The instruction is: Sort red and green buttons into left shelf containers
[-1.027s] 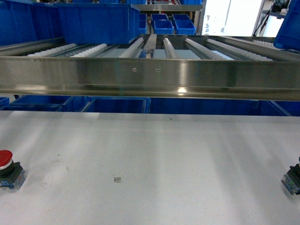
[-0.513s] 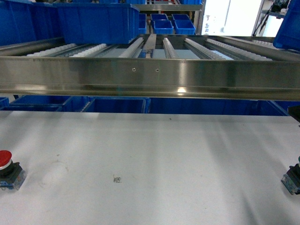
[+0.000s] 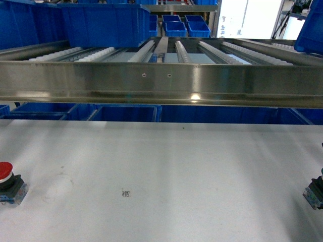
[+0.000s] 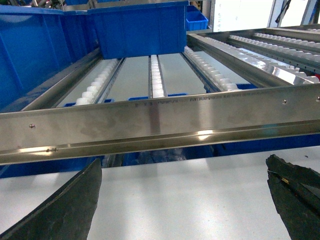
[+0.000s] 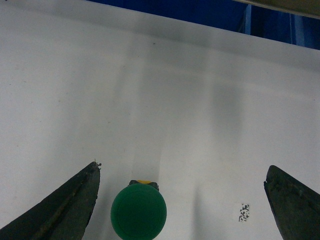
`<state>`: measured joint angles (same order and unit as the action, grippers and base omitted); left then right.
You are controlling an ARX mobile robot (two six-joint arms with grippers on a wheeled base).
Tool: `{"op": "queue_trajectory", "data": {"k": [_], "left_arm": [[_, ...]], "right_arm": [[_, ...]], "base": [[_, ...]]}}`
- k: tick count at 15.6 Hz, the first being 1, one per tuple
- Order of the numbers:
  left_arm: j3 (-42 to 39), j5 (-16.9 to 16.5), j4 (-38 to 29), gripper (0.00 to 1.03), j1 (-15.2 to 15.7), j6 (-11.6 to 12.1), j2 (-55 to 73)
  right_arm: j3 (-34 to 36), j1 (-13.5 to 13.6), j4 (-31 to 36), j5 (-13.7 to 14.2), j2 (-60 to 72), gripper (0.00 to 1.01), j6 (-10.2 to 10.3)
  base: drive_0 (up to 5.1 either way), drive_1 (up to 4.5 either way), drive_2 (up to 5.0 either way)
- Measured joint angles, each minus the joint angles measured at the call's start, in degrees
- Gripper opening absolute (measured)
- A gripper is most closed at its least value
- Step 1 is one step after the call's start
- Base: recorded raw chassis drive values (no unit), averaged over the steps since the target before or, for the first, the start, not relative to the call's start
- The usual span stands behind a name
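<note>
Right gripper [image 5: 182, 200] fingers spread wide, holding nothing; green button [image 5: 138, 211] sits on the white worktop [image 5: 165, 100] between them, nearer the left finger, untouched. Left gripper [image 4: 185, 200] fingers also wide, empty, facing the steel shelf rail [image 4: 160, 120] and a blue bin [image 4: 137, 27] beyond. Only the head view shows the red button [image 3: 7, 176], far left on the worktop.

red button [image 3: 5, 170] left — green button [image 5: 138, 211] right

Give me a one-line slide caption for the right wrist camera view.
Open right pincer poised above the green button on the white table, the button sitting nearer its left finger.
</note>
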<state>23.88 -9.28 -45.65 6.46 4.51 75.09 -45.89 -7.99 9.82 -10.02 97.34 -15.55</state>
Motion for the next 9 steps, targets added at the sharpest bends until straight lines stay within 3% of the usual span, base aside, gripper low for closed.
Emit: {"op": "queue_trajectory", "data": {"k": [4, 9], "left_arm": [[0.0, 0.0, 0.0, 0.98, 0.0, 0.0, 0.0], [0.0, 0.0, 0.0, 0.98, 0.0, 0.0, 0.0]], "right_arm": [[1.8, -0.3, 0.2, -3.7, 1.0, 0.98, 0.0], [1.5, 0.1, -1.7, -3.5, 6.1, 0.98, -0.2]], "base": [[0.0, 0.0, 0.0], [0.0, 0.0, 0.0]]}}
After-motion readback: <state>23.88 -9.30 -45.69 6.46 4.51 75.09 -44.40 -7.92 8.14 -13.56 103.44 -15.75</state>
